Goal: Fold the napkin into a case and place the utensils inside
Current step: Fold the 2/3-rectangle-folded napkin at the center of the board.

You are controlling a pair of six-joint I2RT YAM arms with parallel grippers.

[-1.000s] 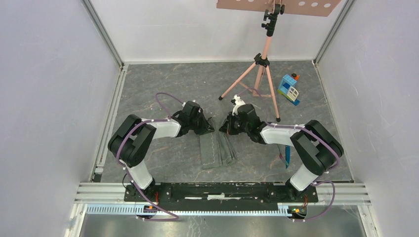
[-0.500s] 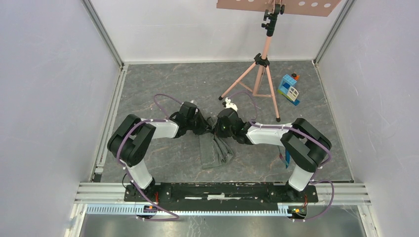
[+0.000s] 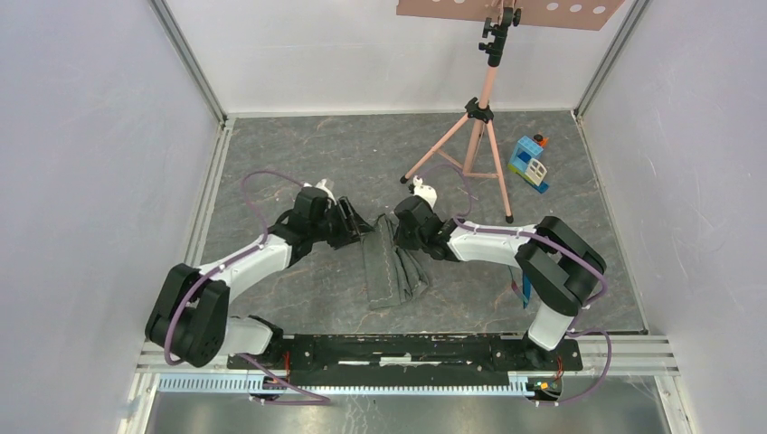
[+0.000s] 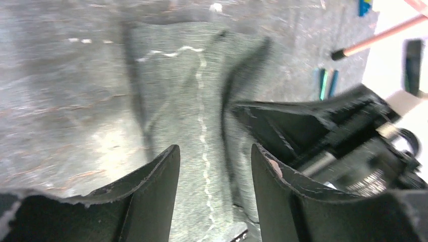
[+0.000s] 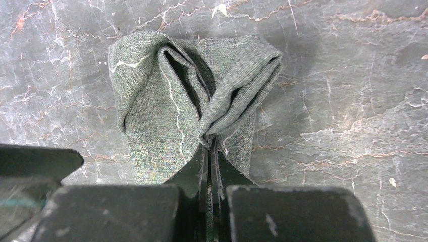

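Observation:
The dark grey napkin (image 3: 387, 277) lies part-folded on the floor between the arms, its pale stitched line showing in the left wrist view (image 4: 202, 116). My right gripper (image 5: 209, 147) is shut on a bunched fold at the napkin's (image 5: 151, 116) far edge, lifting it into loose loops. In the top view it (image 3: 392, 237) sits at the cloth's far end. My left gripper (image 4: 214, 148) hangs open over the cloth with nothing between its fingers, just left of the napkin's far corner (image 3: 362, 231). The teal utensils (image 4: 326, 83) lie beyond, partly hidden under the right arm (image 3: 524, 289).
A pink tripod stand (image 3: 477, 136) stands behind the right gripper. A blue-and-white toy block house (image 3: 529, 163) sits at the back right. White walls enclose the floor, and a metal rail (image 3: 407, 348) runs along the near edge.
My left gripper has opened, let go of the napkin and drawn back to the left, its elbow swinging down-left. The right gripper carried its fold leftward over the cloth and keeps hold.

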